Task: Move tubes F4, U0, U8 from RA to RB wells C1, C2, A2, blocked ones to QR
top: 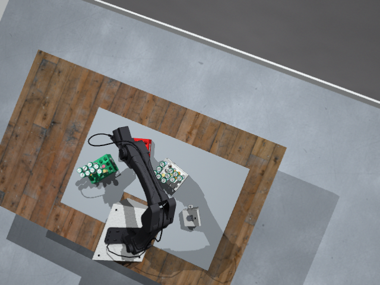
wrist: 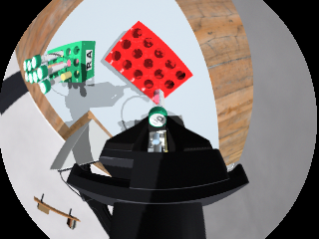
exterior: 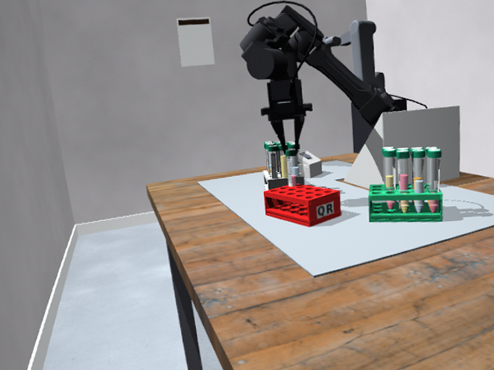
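Observation:
My gripper (exterior: 291, 150) (wrist: 158, 119) points down, shut on a tube's green cap. The held tube (exterior: 292, 162) (wrist: 159, 111) hangs upright; its cap print looks like U0, but is small and rotated. In the wrist view its lower end overlaps the near corner of the red rack QR (top: 148, 142) (exterior: 312, 201) (wrist: 149, 33); I cannot tell its exact height. QR's visible wells look empty. The green rack RA (top: 104, 176) (exterior: 405, 219) (wrist: 88, 46) holds several capped tubes. The white rack RB (top: 184, 173) (exterior: 276, 183) holds several tubes. In the top view the arm hides the gripper.
The grey button box (top: 196, 216) (exterior: 312, 167) stands beyond RB; its lamp (top: 190, 206) looks unlit. A white panel (exterior: 423, 145) stands by the arm's base, behind RA in the exterior view. The racks stand on the pale bench mat (top: 221, 184) (exterior: 318, 251).

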{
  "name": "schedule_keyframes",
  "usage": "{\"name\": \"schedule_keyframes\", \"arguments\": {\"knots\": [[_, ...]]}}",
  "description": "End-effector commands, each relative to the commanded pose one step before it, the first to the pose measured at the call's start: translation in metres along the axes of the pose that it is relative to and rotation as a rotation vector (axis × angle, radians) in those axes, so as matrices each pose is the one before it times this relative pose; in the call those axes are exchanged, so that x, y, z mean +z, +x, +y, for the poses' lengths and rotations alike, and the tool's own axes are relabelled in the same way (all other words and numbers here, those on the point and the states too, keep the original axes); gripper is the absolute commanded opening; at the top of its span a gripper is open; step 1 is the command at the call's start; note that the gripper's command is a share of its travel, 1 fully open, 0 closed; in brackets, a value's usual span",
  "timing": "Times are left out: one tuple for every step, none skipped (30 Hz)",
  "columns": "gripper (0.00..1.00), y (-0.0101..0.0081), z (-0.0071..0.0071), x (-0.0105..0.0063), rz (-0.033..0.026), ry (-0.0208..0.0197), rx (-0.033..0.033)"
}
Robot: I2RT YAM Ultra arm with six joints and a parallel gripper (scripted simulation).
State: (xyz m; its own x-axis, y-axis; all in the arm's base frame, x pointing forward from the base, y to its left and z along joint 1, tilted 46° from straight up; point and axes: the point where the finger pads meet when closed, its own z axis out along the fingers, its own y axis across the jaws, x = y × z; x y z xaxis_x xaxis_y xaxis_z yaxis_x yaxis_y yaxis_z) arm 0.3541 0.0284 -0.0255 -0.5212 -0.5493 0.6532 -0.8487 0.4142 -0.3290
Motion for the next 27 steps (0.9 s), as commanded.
{"name": "schedule_keyframes", "arguments": {"knots": [[0.0,-0.00371,-0.00421,-0.00659,-0.02898,0.01681,0.01462],[0.0,0.0,0.0,0.0,0.0,0.0,0.0],[0.0,0.0,0.0,0.0,0.0,0.0,0.0],[0.0,0.0,0.0,0.0,0.0,0.0,0.0],[0.0,0.0,0.0,0.0,0.0,0.0,0.0],[0.0,-0.00175,-0.00263,-0.00691,-0.02213,0.01759,0.0035],[0.0,0.00001,0.00001,0.00001,0.00003,-0.00001,-0.00003],[0.24,0.00001,0.00002,0.00002,0.00007,-0.00002,-0.00006],[0.24,0.00001,0.00001,0.00001,0.00004,-0.00002,-0.00004],[0.24,0.00189,0.0027,0.00678,0.02199,-0.01754,-0.00338],[0.24,0.0,0.0,0.0,0.0,0.0,0.0],[0.24,0.0,0.0,0.0,0.0,0.0,0.0],[0.24,0.0,0.0,0.0,0.0,0.0,0.0],[0.24,0.0,0.0,0.0,0.0,0.0,0.0],[0.24,0.0,0.0,0.0,0.0,0.0,0.0],[0.24,0.0,0.0,0.0,0.0,0.0,0.0],[0.24,0.0,0.0,0.0,0.0,0.0,0.0],[0.24,0.0,0.0,0.0,0.0,0.0,0.0],[0.3,0.0,0.0,0.0,0.0,0.0,0.0],[0.3,0.0,0.0,0.0,0.0,0.0,0.0],[0.3,0.0,0.0,0.0,0.0,0.0,0.0],[0.3,0.0,0.0,0.0,0.0,0.0,0.0],[0.3,0.0,0.0,0.0,0.0,0.0,0.0],[0.3,0.0,0.0,0.0,0.0,0.0,0.0],[0.3,0.0,0.0,0.0,0.0,0.0,0.0],[0.3,0.0,0.0,0.0,0.0,0.0,0.0],[0.3,0.0,0.0,0.0,0.0,0.0,0.0]]}}
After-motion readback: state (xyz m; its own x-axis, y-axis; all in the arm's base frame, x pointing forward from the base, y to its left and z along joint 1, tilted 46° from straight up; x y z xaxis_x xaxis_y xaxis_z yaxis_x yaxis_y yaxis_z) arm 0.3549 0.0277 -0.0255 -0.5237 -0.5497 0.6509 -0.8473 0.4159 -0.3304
